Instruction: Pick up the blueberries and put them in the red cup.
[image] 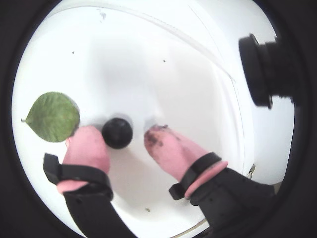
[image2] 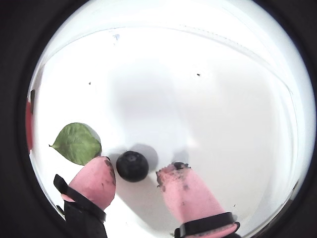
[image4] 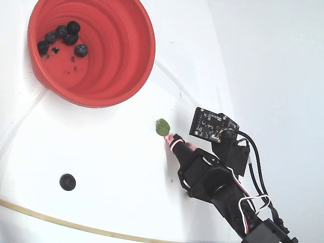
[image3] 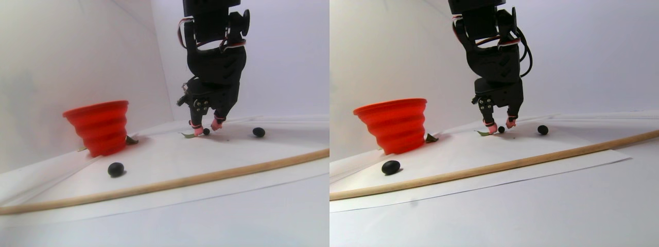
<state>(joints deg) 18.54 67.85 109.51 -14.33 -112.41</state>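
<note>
Fingertips: two pink-covered fingertips (image: 88,146) fill the lower part of both wrist views, each on a black finger; the right-hand one is smeared with dark stains at its tip.
Gripper: the gripper (image: 123,136) is lowered to the white sheet (image: 124,64), jaws parted narrowly, one tip on each side of a single berry. The left tip is just beside the berry; the right tip stands slightly apart from it. Contact cannot be confirmed.
Target berry: one of the blueberries (image: 117,132) lies on the sheet between the tips, round, dark and matte. It also shows in another wrist view (image2: 132,166) and in the stereo pair view (image3: 206,131).
Leaf: a small flat green leaf (image: 52,117) lies on the sheet just left of the left tip in both wrist views; in the fixed view (image4: 162,127) it sits just beyond the pink tip.
Red cup: the red cup (image3: 100,127) stands upright on the sheet, well apart from the gripper, to its left in the stereo pair view. In the fixed view its ridged inner wall (image4: 119,50) is visible, with about five berries clustered at the bottom.
Loose berries: one berry (image3: 116,169) lies in front of the cup; another (image3: 259,132) lies to the right of the gripper.
Wooden rod: a long wooden rod (image3: 206,177) lies across the sheet, nearer the stereo camera than the berries.
</note>
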